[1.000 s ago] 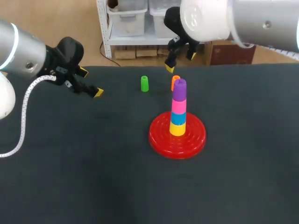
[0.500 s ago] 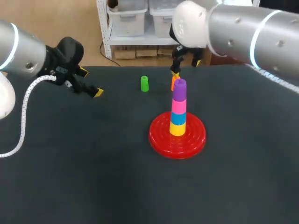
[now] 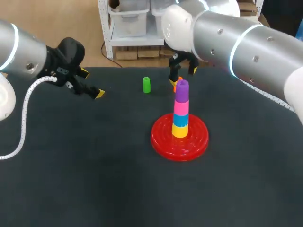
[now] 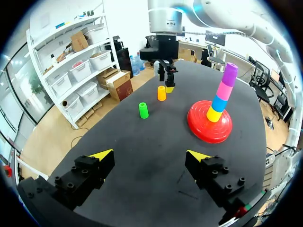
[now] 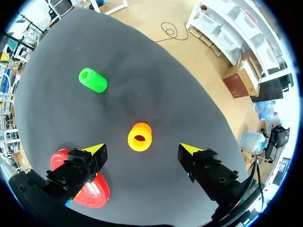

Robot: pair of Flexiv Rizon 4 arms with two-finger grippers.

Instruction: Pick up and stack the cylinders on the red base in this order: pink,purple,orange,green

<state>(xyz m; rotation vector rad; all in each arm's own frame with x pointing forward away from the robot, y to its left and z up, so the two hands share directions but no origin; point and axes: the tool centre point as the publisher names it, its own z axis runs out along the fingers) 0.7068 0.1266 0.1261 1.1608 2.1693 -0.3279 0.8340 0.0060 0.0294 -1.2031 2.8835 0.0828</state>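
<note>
Table (image 3: 94,179) dark; right claw (image 5: 142,149) spread above orange cylinder (image 5: 140,136).

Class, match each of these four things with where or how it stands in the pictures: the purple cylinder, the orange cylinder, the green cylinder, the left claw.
Things:
A. purple cylinder
B. orange cylinder
C. green cylinder
D. left claw

Places or states:
1. open, over bare table
2. top of the stack on the base
3. standing alone, no claw over it
4. just under the open right claw

Pairs: A-2, B-4, C-3, D-1
</note>
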